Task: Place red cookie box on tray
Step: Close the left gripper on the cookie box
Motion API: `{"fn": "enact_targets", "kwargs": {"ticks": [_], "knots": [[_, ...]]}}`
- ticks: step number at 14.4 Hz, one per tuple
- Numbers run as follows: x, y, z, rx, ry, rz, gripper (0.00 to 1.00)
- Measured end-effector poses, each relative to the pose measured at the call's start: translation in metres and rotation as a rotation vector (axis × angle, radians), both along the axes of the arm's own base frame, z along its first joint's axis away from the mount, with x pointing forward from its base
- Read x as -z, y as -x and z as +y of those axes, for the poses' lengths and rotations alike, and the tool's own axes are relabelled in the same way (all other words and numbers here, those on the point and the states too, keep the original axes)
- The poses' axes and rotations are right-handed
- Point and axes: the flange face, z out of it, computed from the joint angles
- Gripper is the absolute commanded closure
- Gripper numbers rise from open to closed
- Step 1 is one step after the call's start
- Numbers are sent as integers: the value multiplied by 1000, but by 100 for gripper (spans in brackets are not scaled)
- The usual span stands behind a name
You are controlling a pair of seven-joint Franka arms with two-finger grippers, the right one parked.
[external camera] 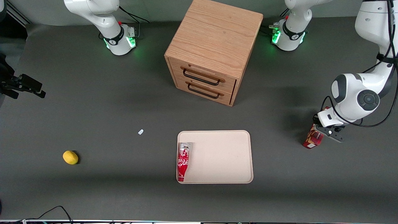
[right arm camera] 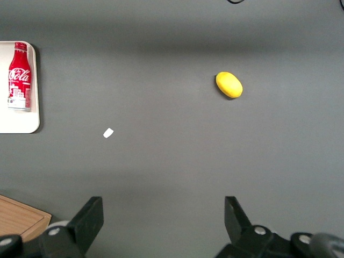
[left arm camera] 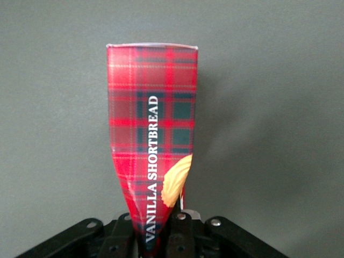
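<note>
my gripper [external camera: 326, 132] clamped on red cookie box [left arm camera: 153, 140] | well off the tray [external camera: 236, 137], working arm's end | end-grip clears tray's Coca-Cola bottle [external camera: 183, 161]

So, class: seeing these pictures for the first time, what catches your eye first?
Probably the red cookie box, tartan-patterned, clamped in the left arm's tool at the working arm's end of the table. Next, the pale tray, with a Coca-Cola bottle lying along one edge, and the wooden drawer cabinet farther from the camera.

The front view looks down on the whole table, the left wrist view sits close on the gripper [left arm camera: 161, 236] clamping the red cookie box [left arm camera: 153, 134], and the right wrist view shares the tray [external camera: 224, 174] with the front view.
</note>
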Motion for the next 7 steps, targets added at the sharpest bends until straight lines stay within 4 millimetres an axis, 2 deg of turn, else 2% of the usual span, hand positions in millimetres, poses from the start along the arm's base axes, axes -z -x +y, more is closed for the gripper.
{"fn": "enact_targets", "kwargs": {"ticks": [3, 5, 7], "knots": [[-18, -8, 6, -13, -9, 22, 100], [-50, -18, 10, -40, -7, 44, 100], [-94, -28, 12, -71, 7, 58, 100]]}}
